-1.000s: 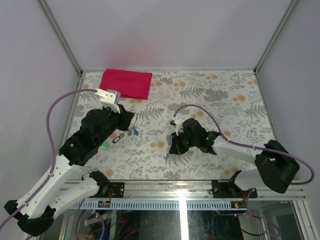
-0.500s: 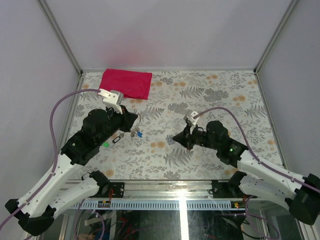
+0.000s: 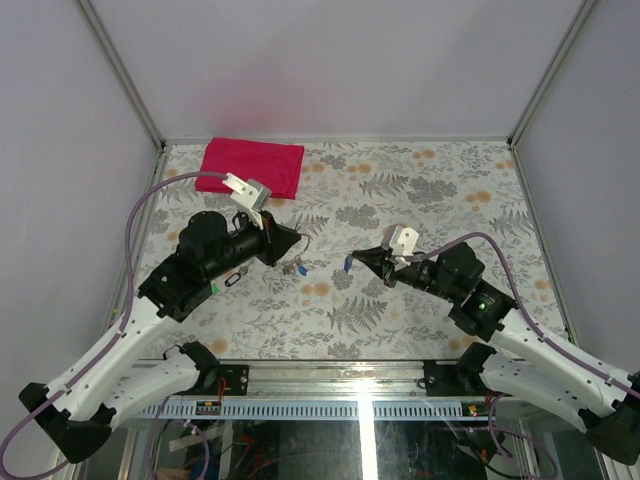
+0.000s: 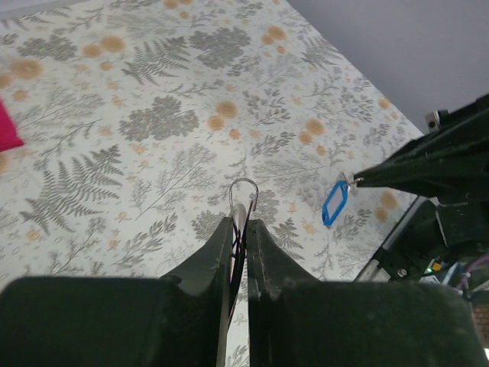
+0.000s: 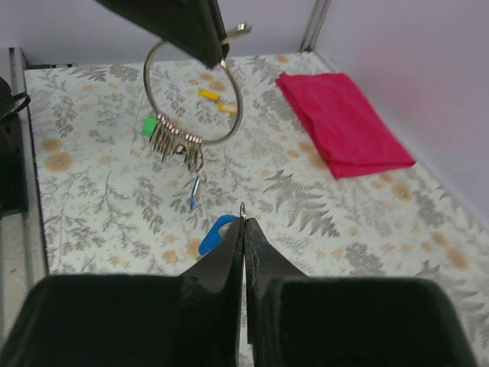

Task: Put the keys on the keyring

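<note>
Fingers, left gripper (image 4: 241, 223): pinched shut on the thin silver wire keyring (image 5: 192, 95), holding it clear of the table.
Fingers, right gripper (image 5: 243, 223): pinched shut on the small metal end of a blue-headed key (image 4: 335, 203); the blue head hangs below the tips.
Keyring location: between the two arms, left of centre, above the fern-patterned tabletop (image 3: 420, 190).
Governing relation: the held key lies to the right of the keyring, near but apart. The ring's open face is turned toward the right gripper.
Key long axis: steeply tilted, dangling from the fingertips.
Nearer arm: the right carries the key, so it is judged to make the approach.
Count, keys: at least three. One is in the right gripper; the second key (image 5: 193, 200) appears to hang from the small-ring cluster (image 5: 176, 141); a black-headed one lies on the table.
Count, rings: one large hoop; the number of small rings cannot be told.
Count, other items: one green tag (image 5: 150, 125), one folded red cloth (image 3: 252, 166).
</note>
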`<state>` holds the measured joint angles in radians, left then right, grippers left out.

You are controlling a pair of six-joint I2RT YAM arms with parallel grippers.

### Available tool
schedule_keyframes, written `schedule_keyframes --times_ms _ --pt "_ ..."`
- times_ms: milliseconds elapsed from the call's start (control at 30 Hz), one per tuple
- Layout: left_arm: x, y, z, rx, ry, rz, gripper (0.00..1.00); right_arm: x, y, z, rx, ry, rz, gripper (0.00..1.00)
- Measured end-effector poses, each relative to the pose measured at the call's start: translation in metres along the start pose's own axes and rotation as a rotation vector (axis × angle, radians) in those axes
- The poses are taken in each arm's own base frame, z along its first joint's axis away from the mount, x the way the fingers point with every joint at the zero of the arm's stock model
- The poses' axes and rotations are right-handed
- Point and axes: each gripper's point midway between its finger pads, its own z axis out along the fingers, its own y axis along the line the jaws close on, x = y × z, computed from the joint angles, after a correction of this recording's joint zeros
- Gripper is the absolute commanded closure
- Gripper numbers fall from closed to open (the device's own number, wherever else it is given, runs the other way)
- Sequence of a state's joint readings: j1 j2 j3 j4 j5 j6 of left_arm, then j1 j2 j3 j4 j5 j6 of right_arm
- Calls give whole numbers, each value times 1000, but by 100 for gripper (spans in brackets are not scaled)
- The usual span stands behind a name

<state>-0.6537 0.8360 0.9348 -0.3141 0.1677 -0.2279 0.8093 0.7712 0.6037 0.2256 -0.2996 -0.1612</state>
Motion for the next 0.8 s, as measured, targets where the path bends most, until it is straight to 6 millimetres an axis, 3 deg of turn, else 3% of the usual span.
schedule_keyframes --times_ms 267,433,667,800 --pt "-12 -23 5 132 -37 27 100 -41 -9 10 -26 -71 -149 100" --pt "-11 -31 11 144 -25 80 100 -44 -6 19 -65 -85 -199 100" --pt "-12 -62 7 159 -39 189 100 -51 6 27 -108 -115 -312 100" --pt "-15 -60 6 129 -49 215 100 -56 17 33 -133 -129 -380 100"
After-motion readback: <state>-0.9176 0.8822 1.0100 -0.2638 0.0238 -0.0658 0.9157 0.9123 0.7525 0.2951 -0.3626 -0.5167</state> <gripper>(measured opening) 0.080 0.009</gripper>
